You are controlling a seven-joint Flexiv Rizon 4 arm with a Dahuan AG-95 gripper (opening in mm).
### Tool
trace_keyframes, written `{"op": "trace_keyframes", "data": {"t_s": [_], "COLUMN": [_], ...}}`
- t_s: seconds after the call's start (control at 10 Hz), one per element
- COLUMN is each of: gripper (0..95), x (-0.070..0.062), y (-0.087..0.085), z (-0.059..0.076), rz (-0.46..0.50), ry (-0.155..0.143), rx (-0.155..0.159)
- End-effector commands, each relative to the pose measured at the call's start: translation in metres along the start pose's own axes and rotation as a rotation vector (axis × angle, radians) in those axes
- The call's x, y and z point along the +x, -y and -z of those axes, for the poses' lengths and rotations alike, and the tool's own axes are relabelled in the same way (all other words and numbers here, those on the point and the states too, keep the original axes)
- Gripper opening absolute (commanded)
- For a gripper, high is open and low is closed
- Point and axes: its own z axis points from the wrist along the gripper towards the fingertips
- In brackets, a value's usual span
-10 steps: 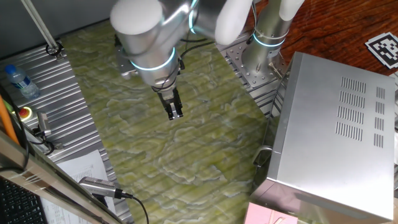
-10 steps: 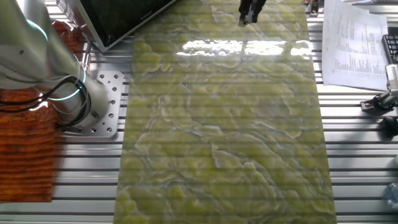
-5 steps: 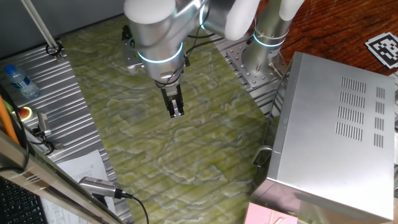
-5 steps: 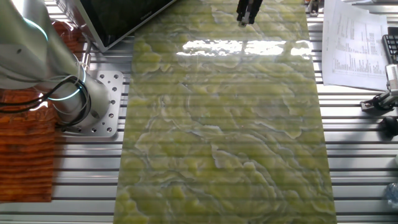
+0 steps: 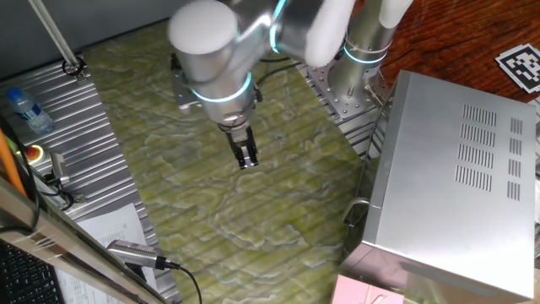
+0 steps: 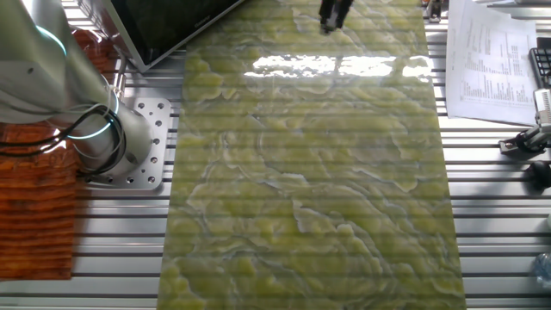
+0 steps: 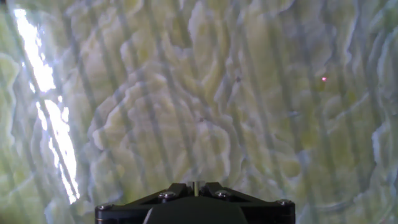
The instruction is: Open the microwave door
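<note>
The silver microwave [image 5: 456, 194] with vent slots stands at the right of the green marbled mat [image 5: 253, 203]. Its front faces left across the mat, and a slim silver handle [image 5: 355, 211] shows on that front edge. In the other fixed view the microwave door [image 6: 164, 21] shows its dark glass and silver frame at the top left. My gripper [image 5: 246, 158] hangs shut and empty over the middle of the mat, well left of the door. It also shows at the top edge of the other fixed view [image 6: 331, 19]. The hand view shows only mat beyond the closed fingertips [image 7: 196, 185].
The arm's base [image 5: 354, 76] stands beside the microwave. A pink box [image 5: 371, 291] lies in front of the microwave. A water bottle [image 5: 25, 110], a red button [image 5: 34, 154] and papers [image 6: 491, 52] lie on the far side. A reddish-brown wooden surface lies behind the base.
The gripper has moved across the mat toward the microwave and slightly lower. Its fingers stay shut. The door has not moved.
</note>
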Motion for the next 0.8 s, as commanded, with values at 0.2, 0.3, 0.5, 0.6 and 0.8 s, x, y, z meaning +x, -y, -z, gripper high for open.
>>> {"op": "trace_keyframes", "data": {"t_s": [0.2, 0.3, 0.5, 0.6, 0.8], "gripper": [19.0, 19.0, 19.0, 19.0, 19.0], "x": [0.028, 0.036, 0.046, 0.047, 0.047], "y": [-0.018, -0.025, -0.034, -0.036, -0.036], "z": [-0.014, -0.018, -0.021, -0.022, -0.022], "rz": [-0.007, -0.011, -0.015, -0.012, 0.012], "ry": [0.001, 0.002, 0.001, 0.004, 0.029], "rx": [0.001, 0.005, 0.005, 0.006, 0.004]}}
